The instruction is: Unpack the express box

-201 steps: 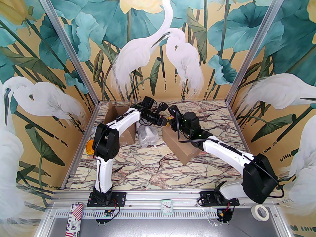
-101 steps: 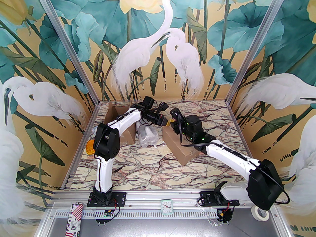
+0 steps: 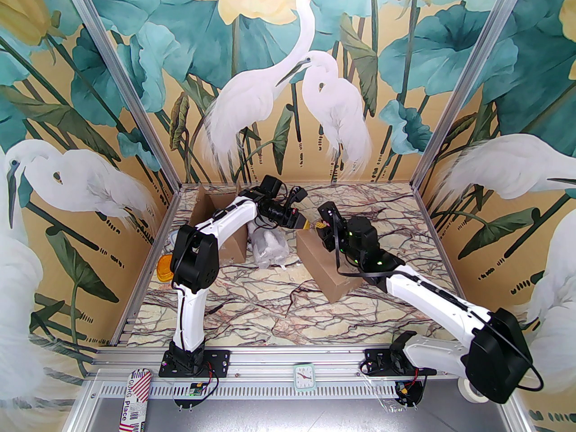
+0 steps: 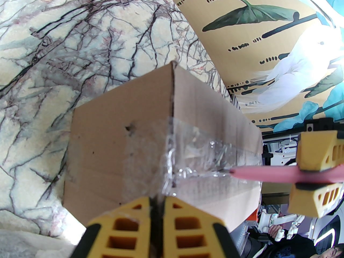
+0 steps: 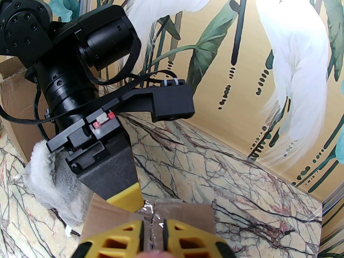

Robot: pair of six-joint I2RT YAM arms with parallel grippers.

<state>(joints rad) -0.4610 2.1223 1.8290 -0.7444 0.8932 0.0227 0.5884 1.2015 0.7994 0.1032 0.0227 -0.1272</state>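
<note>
Left wrist, box point(image 4: 121, 144) corner touching left pincer point(image 4: 157, 211)

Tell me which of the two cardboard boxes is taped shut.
The box in the middle: clear tape covers its seam. The other box, at the far left, stands open.

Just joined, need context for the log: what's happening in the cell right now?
Both arms are working on the closed brown cardboard box. The right claw grips a flat pink strip, its tip on the clear tape that runs along the box. The left claw is shut at the box's taped end. The box is not yet opened.
</note>
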